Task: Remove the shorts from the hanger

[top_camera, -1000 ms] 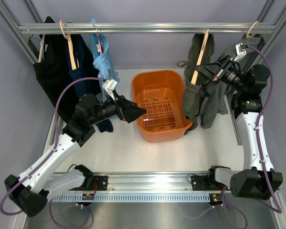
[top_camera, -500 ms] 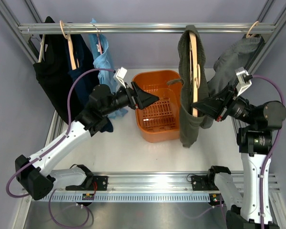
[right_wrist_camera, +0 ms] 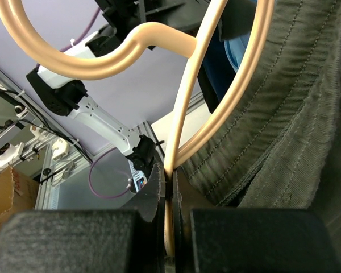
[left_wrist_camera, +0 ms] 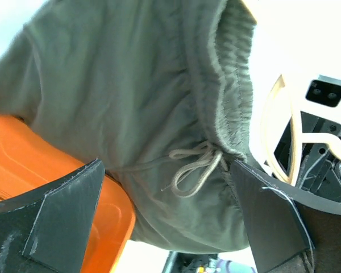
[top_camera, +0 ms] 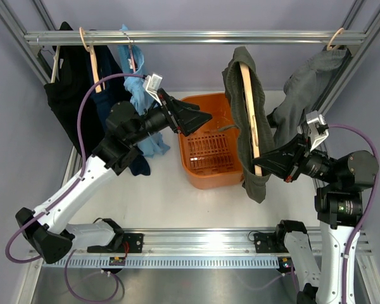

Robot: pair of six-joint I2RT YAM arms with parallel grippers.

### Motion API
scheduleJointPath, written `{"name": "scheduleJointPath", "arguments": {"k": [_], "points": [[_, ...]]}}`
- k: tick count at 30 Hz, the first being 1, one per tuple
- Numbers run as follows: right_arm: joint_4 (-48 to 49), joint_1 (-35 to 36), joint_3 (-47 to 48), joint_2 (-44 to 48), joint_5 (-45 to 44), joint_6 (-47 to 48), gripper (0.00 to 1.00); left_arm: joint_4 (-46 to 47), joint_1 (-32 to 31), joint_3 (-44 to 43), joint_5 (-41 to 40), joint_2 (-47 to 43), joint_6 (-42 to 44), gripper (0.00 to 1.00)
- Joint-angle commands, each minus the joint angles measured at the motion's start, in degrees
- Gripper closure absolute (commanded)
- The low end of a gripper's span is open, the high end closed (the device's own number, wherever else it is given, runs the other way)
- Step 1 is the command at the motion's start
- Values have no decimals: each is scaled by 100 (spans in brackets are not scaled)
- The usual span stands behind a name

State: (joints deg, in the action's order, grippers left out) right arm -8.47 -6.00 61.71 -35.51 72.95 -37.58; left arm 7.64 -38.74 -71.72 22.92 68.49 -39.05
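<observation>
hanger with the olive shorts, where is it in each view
top external: the hanger stands right of centre, just right of the orange basket.
left wrist: the hanger is a pale curve near the right edge.
right wrist: the hanger fills the upper middle, its thin arm pinched in the right claw.
shared landmark: the shorts draped on it, in all three.

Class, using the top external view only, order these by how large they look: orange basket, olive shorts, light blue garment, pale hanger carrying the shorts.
1-2. orange basket and olive shorts: too alike, and the shorts are held nearer the camera.
3. light blue garment, partly hidden.
4. hanger, a thin strip.
</observation>
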Motion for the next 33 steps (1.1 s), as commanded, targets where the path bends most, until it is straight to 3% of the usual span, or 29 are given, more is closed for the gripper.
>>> {"name": "scheduleJointPath", "arguments": {"k": [1, 7, 17, 22, 27, 30, 33], "points": [[179, 11, -1, 26, 62, 401, 100, 107, -19, -552, -85, -100, 723, 1], [-5, 11, -54, 35, 132, 497, 100, -43, -195, -1317, -68, 604, 854, 6], [-339, 11, -98, 176, 211, 708, 100, -1229, -608, -2837, -1104, 1684, 1636, 13], [-691, 11, -98, 228, 229, 981, 100, -1282, -687, -3163, -1211, 1975, 1725, 25], [-1077, 11, -63, 237, 255, 1305, 100, -1449, -705, -3550, -1623, 2195, 1848, 70], [-1691, 11, 25, 194, 299, 1997, 100, -1432, -705, -3664, -1939, 2204, 1892, 98], [-2953, 11, 191, 115, 386, 2979, 100, -1449, -705, -3831, -2247, 2143, 1962, 100]]}}
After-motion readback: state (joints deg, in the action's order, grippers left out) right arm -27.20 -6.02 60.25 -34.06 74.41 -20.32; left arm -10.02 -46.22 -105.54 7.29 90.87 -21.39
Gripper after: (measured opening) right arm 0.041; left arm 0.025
